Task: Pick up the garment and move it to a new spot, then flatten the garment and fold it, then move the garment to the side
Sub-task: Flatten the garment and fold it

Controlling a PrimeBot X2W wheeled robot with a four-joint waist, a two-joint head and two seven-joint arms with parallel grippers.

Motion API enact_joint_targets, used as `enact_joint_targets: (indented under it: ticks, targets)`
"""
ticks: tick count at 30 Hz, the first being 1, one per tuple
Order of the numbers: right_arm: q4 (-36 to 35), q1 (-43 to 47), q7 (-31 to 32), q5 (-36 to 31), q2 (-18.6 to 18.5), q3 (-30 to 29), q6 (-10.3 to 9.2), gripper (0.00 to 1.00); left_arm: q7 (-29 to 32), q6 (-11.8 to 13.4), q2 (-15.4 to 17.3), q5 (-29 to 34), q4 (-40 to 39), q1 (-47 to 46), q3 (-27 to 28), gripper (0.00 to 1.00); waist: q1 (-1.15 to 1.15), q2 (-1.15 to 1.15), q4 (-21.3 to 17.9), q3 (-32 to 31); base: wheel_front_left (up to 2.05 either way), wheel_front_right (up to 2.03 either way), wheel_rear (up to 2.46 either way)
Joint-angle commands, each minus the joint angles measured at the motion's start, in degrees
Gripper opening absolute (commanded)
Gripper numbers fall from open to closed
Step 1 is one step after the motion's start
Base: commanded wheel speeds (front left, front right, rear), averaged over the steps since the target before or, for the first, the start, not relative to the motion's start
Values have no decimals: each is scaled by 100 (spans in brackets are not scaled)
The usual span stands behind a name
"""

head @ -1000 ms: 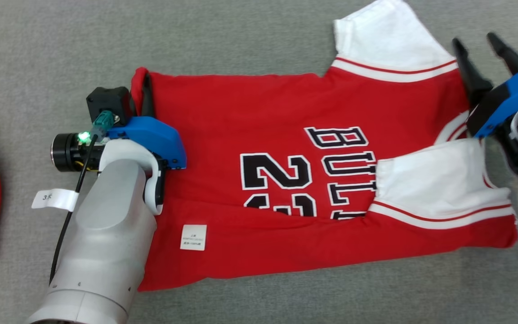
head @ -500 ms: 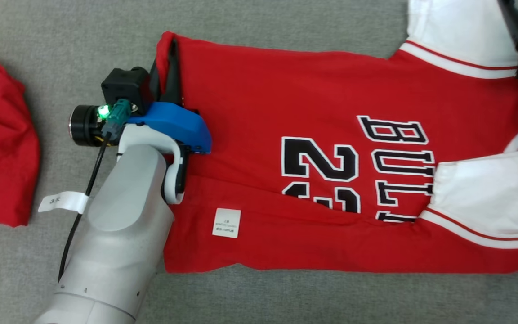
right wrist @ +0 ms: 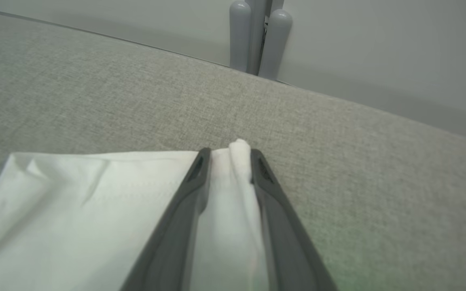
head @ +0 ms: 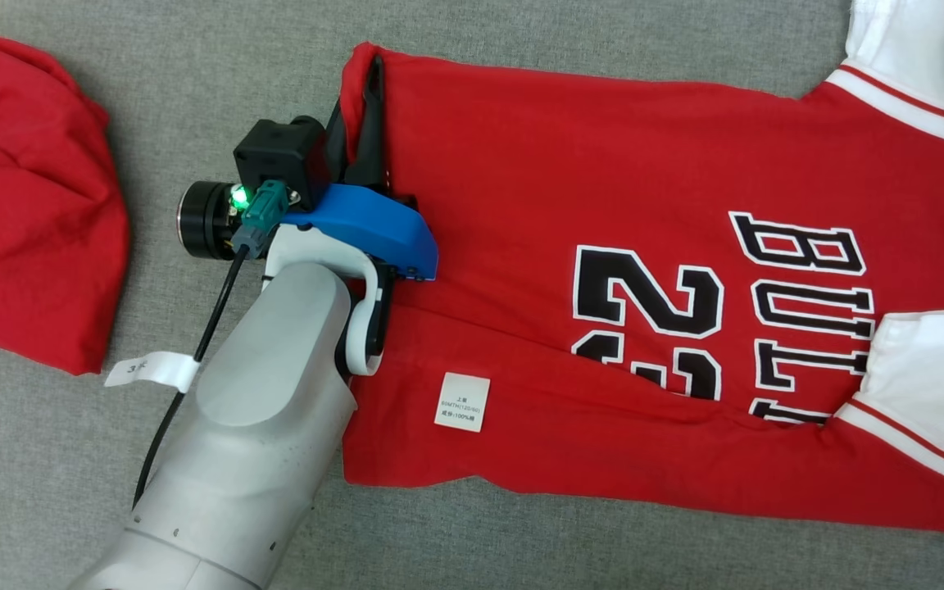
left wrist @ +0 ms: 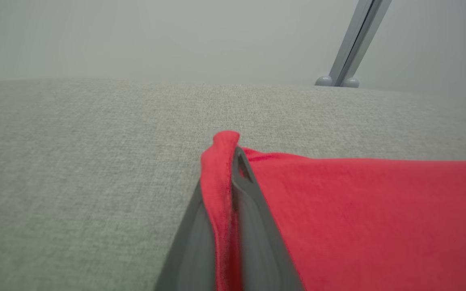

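Fold half made, both pincers on the far edge

The garment (head: 603, 205), a red jersey, lies flat on the grey surface (head: 193, 82), running from the centre of my head view out past 3 o'clock. My left pincer (left wrist: 228, 163) is clenched on its hem corner at 11 o'clock. My right pincer (right wrist: 229, 155) has the white sleeve's edge bunched between its fingers, which are still closing on it. The move and the flattening look done, and the 6 o'clock long side already lies turned over the numbers, its label (head: 462, 401) showing. I reckon what remains is turning in the far side, folding across, then shifting it aside, perhaps toward the other red garment (head: 29, 205) at 9 o'clock.
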Motion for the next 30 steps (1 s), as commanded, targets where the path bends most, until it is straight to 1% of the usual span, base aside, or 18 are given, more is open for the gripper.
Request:
enact_joint_targets:
  ticks: [1,4,7,9,14,18,23,26,30]
  targets:
    - [128,179,-4,-6,2,101,2,0,29,39,67,-38,95,228,-2,0,0,0,-9,-20,0,0,0]
    - [181,-26,-677,-91,-49,-51,-1,0,24,70,65,18,-50,202,157,0,0,0,-51,-93,0,0,0]
    - [337,-139,-1394,-195,92,-172,0,0,20,45,64,179,-156,183,385,0,0,0,-140,-191,0,0,0]
    - [454,-97,-1782,-148,203,-266,0,0,16,-2,57,321,-207,215,538,0,0,0,-222,-295,0,0,0]
    - [487,133,-2357,15,469,-289,0,0,16,-164,147,616,-188,381,888,0,0,0,-532,-600,0,0,0]
    - [191,477,-2554,300,628,-318,1,0,16,-242,275,879,-153,597,1057,0,0,0,-808,-923,0,0,0]
    - [-407,1292,-2610,597,714,-216,1,0,16,-342,449,1053,-133,1089,1318,0,0,0,-1141,-1438,0,0,0]
    - [-799,1871,-2609,764,763,-339,1,0,16,-402,532,1100,-129,1468,1476,0,0,0,-1302,-1727,0,0,0]
    - [-1186,2763,-2611,888,879,-569,2,0,16,-419,545,1144,-145,2013,1646,0,0,0,-1440,-2066,0,0,0]
